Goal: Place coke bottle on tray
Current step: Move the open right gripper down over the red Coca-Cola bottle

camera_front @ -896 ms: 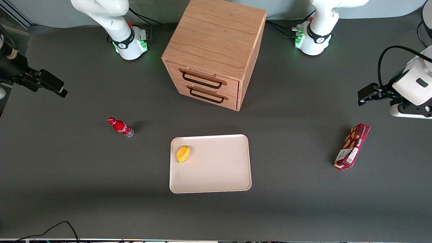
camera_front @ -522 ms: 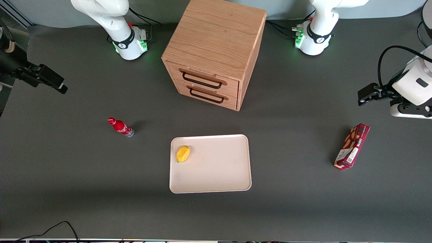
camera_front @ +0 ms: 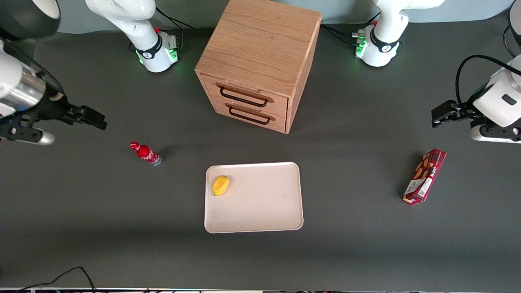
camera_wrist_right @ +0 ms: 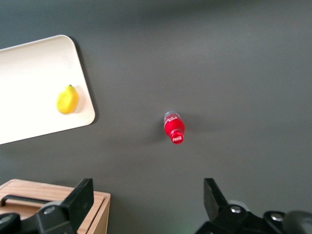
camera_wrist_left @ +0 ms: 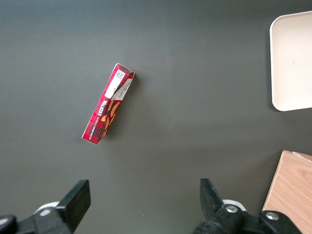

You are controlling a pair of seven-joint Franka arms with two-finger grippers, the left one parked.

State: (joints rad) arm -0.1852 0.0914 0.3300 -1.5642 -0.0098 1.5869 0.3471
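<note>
Surface [camera_front: 101, 228], dark grey, carries everything here. Largest on it is the wooden cabinet [camera_front: 260, 53] with two drawers, handles facing the front camera. In front of the cabinet and nearer that camera lies the tray [camera_front: 260, 207], flat, with a lemon [camera_front: 220, 185] resting near one corner. A snack box [camera_front: 424, 176] lies toward the parked arm's end. The bottle [camera_front: 145, 153] stands upright on the surface, apart from the tray, toward the working arm's end. The end effector [camera_front: 94, 120] hangs above the surface near the bottle, fingers spread and empty.
</note>
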